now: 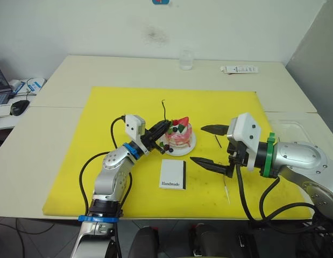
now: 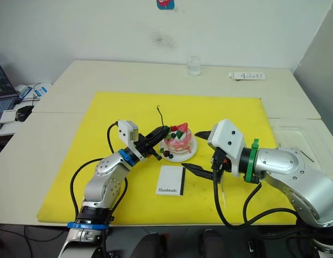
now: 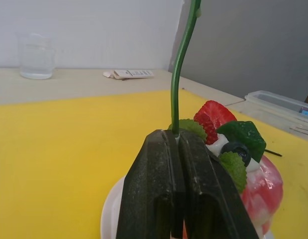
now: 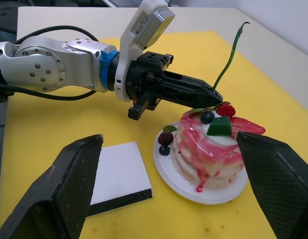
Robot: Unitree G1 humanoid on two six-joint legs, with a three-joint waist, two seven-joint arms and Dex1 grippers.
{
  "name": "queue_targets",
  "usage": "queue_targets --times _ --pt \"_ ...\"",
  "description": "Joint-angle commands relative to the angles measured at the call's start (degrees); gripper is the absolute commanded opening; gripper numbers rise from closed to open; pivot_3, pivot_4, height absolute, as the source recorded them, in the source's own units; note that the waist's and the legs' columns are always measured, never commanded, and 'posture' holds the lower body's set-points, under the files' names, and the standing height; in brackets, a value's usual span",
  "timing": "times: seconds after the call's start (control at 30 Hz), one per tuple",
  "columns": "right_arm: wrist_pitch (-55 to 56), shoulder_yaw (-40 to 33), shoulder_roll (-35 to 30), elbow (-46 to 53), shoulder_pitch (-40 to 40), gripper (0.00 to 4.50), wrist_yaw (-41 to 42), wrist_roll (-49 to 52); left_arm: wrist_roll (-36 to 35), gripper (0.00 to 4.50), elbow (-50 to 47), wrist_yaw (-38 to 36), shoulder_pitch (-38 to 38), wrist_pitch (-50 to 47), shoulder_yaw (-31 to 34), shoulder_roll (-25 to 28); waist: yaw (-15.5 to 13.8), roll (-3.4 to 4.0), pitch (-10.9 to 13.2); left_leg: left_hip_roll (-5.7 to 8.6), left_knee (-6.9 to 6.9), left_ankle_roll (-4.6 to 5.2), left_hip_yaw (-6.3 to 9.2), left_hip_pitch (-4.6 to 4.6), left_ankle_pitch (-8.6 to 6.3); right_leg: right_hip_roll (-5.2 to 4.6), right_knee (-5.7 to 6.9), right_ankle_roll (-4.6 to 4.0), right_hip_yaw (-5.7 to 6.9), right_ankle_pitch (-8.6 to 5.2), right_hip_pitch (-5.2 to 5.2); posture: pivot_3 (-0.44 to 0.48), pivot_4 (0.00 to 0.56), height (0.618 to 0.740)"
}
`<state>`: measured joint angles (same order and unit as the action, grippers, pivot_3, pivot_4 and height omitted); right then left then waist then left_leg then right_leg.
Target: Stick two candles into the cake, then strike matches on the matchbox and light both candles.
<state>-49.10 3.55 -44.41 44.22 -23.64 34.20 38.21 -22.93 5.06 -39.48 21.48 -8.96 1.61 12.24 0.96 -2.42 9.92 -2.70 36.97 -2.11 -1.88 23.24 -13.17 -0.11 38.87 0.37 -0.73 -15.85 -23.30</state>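
One greenish candle is gripped at its lower end by the closed left end effector and held upright at the top of the cake. The cake is carried on a small white plate near the middle of the yellow mat on the surface. One matchbox is seen toward the mat's near edge. The right end effector is held wide open, empty, just beside the plate. A second candle and one match lie on the mat by it.
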Motion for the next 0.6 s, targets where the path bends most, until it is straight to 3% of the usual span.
queue_targets --times 0.03,0.17,0.4,0.6 --pt "1.3 -0.5 0.4 1.3 -0.2 4.50 0.0 -0.5 -1.8 1.25 -2.0 -0.7 -0.1 -1.6 0.3 0.1 0.0 0.00 0.0 0.00 0.00 0.00 0.00 0.00 0.00 0.00 0.00 0.00 0.01 0.00 0.00 0.000 0.150 0.740" --pt "1.2 -0.6 0.7 1.4 0.0 4.50 0.1 -0.7 -3.3 2.27 -5.0 -0.6 -0.5 -3.5 1.1 1.1 0.0 0.00 0.0 0.00 0.00 0.00 0.01 0.00 0.00 0.00 0.00 0.00 0.02 0.00 0.00 0.000 0.150 0.740" --pt "1.7 -0.7 1.6 1.1 0.1 4.50 -0.1 -1.1 -5.4 4.48 -10.2 0.8 -1.8 -6.4 3.8 3.8 0.1 0.00 0.0 -0.02 -0.01 0.00 0.01 -0.01 0.00 0.00 0.01 0.00 0.00 0.00 0.00 0.000 0.150 0.740" --pt "2.4 -0.8 3.3 0.7 -0.1 4.50 -1.3 -2.2 -6.2 4.48 -12.8 0.5 -2.1 -8.5 5.8 7.1 0.1 0.00 0.0 -0.02 -0.01 0.00 0.00 -0.02 0.00 0.00 0.02 0.00 0.00 0.00 0.00 0.000 0.150 0.740"
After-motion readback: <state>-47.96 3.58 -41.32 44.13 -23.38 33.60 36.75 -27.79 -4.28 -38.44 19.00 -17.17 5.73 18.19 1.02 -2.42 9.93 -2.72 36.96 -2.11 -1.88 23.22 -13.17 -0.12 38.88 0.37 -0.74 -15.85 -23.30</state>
